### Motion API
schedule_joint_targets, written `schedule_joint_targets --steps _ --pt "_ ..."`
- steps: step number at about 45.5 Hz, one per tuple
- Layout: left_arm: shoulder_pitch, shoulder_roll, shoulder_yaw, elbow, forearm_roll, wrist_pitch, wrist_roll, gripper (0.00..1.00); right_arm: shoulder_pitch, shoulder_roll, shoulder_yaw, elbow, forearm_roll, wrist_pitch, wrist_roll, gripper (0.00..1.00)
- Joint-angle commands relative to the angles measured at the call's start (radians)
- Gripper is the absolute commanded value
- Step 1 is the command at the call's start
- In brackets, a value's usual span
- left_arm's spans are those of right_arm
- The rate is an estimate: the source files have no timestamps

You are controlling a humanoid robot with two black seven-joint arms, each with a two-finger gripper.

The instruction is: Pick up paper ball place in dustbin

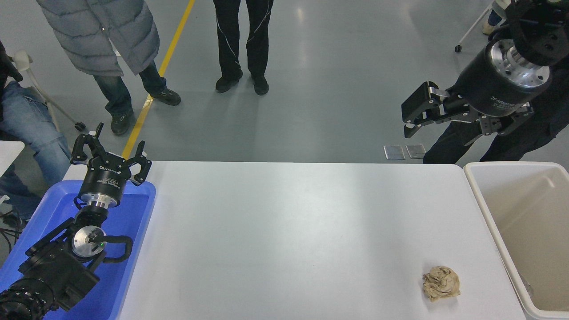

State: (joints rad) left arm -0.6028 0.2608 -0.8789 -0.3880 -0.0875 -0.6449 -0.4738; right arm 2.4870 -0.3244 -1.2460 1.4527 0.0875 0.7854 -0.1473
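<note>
Where it lies, paper ball (pixel 441 283), tan, wrinkly

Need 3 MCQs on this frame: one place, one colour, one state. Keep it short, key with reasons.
1. Where does the paper ball lie?
A. On the white table, near its front right, beside the dustbin
B. Inside the dustbin
C. In the blue tray

2. What colour is the tray under the left arm?
A. Green
B. Bright blue
C. Off-white

3. What state is the right gripper in?
A. Shut on the paper ball
B. Resting on the table
C. Open and empty, raised at the upper right

Key:
1 A: the ball sits on the bare tabletop just left of the bin's rim, not in it.
2 B: the shallow tray at the table's left end is bright blue.
3 C: its fingers are apart with nothing between them, well above and away from the ball. The left gripper is open too, parked over the tray.
</note>
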Motion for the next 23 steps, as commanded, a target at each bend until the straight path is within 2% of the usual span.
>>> schedule_joint_targets --steps 1,23 --pt "0.000 0.000 0.000 0.000 0.002 -0.001 0.001 0.98 0.001 -0.001 -0.001 0.000 0.000 0.000 0.000 1.00" --pt "0.002 0.000 0.000 0.000 0.002 0.001 0.000 0.98 -0.005 0.001 0.003 0.000 0.000 0.000 0.000 1.00"
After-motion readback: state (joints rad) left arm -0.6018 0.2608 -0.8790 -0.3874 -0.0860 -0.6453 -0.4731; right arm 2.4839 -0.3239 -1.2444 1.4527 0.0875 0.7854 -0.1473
